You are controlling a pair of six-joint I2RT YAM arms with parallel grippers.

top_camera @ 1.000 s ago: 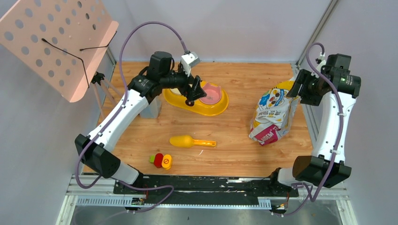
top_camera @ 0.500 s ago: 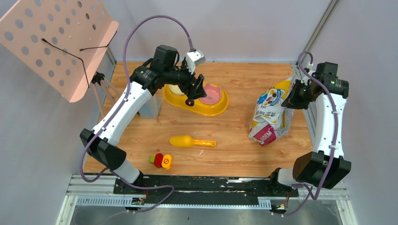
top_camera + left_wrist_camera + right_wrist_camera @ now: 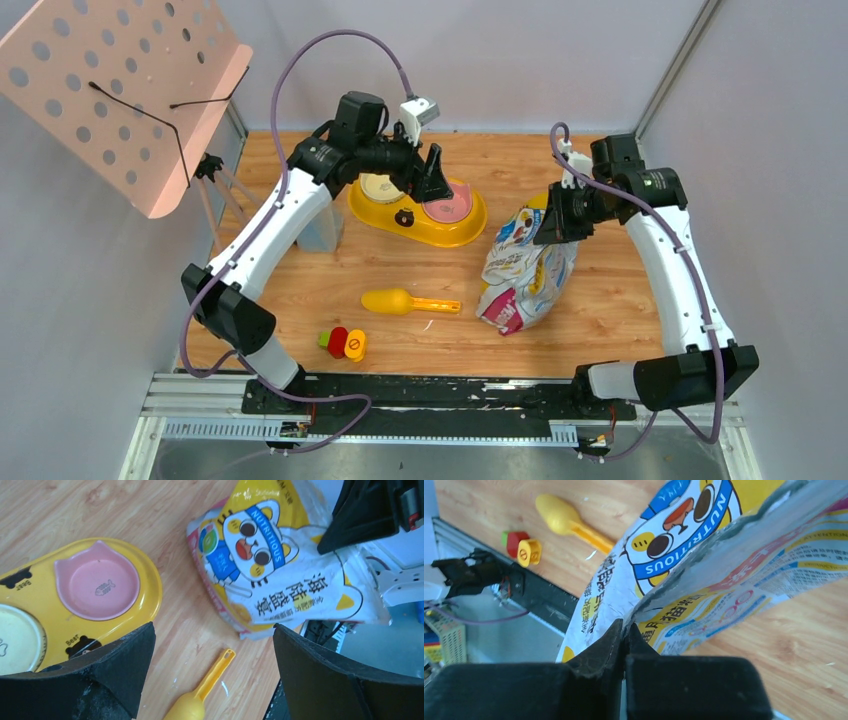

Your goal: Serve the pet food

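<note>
From above, the right gripper (image 3: 553,228) is clamped on the upper edge of the white printed foil bag (image 3: 522,270) with the cartoon cat. The bag hangs tilted between the yellow two-bowl feeder tray (image 3: 472,228) and the table's right side, a hold that looks meant to bring it into pouring reach. The left gripper (image 3: 422,192) hovers over the tray with its jaws spread wide and nothing between them, probably ready to steady the bag or open it. The yellow plastic scoop (image 3: 400,301) lies unused on the wooden table (image 3: 610,300), near some small red, yellow and green blocks (image 3: 342,343). The left wrist view looks down between its parted fingers (image 3: 120,665): the pink bowl (image 3: 97,586) with the fish mark is bare, the cream bowl (image 3: 12,640) beside it shows no food in the part in view, and the bag stands apart from the tray. The right wrist view shows its two pads pressed flat together on a thin fold of the bag's rim. No pet food is visible anywhere, so presumably it sits inside the bag. Serving looks barely begun.
</note>
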